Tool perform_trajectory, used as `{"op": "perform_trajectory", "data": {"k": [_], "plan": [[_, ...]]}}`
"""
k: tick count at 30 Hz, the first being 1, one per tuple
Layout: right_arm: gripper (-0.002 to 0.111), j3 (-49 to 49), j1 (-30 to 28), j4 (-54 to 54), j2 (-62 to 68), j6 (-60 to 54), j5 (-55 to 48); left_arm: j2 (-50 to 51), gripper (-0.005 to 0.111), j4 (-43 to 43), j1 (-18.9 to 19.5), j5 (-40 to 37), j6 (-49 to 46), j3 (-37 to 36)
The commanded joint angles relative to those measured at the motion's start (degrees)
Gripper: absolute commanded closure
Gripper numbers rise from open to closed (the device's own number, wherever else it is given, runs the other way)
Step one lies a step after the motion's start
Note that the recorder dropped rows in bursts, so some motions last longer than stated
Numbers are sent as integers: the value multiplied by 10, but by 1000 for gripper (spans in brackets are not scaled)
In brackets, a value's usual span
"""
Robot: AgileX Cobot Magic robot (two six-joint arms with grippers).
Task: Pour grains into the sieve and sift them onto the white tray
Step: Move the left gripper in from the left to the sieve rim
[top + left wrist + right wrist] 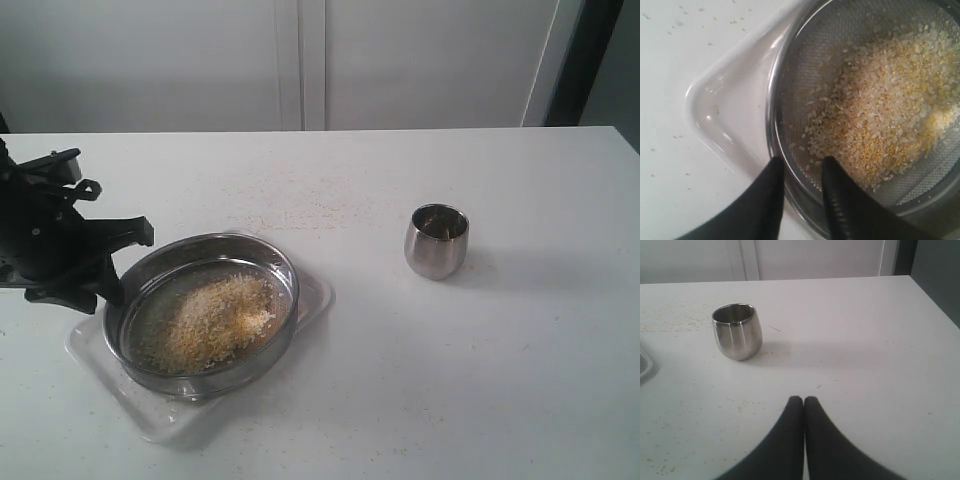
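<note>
The grains (215, 318) are already in the sieve (205, 380): a pale heap of rice-y bits and tiny yellow specks on the mesh, with the patch nearest the left gripper (802, 165) mostly bare. The sieve sits flat on the white tray (92, 352), which pokes out from under it on the gripper's side and on the opposite side.

The bit that matters is in the left wrist view. The sieve's rim runs straight through the gap between the two black fingers (840, 210), one outside the wall and the other inside, over the mesh. The jaws stand apart and I don't see them pinching the rim, so nothing's held right now. The sieve is round, so there's no long axis to line up with. The rim is just right there to grab.

The right gripper (803, 400) has its fingers pressed together on nothing. It's well away from the sieve, off on the side where the steel cup (437, 243) stands upright. So the left arm is clearly the nearer one.

My guess is that pouring's done and shaking is the step in hand, which means closing on that rim first. I can't tell how much has dropped through onto the tray. The risk I see is the sieve sliding off the tray once it gets jiggled.
</note>
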State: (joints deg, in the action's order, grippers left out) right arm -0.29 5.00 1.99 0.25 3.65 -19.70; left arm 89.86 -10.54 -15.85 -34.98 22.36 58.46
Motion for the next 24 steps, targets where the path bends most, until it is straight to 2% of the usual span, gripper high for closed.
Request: {"op": "perform_trajectory", "data": {"k": [1, 20, 24], "plan": [[108, 3, -3, 0, -3, 1, 5, -2, 54, 7, -2, -6, 12, 3], [108, 3, -3, 0, -3, 1, 5, 92, 53, 9, -2, 26, 16, 2], [108, 3, -3, 0, -3, 1, 5, 97, 63, 9, -2, 38, 16, 2]]}}
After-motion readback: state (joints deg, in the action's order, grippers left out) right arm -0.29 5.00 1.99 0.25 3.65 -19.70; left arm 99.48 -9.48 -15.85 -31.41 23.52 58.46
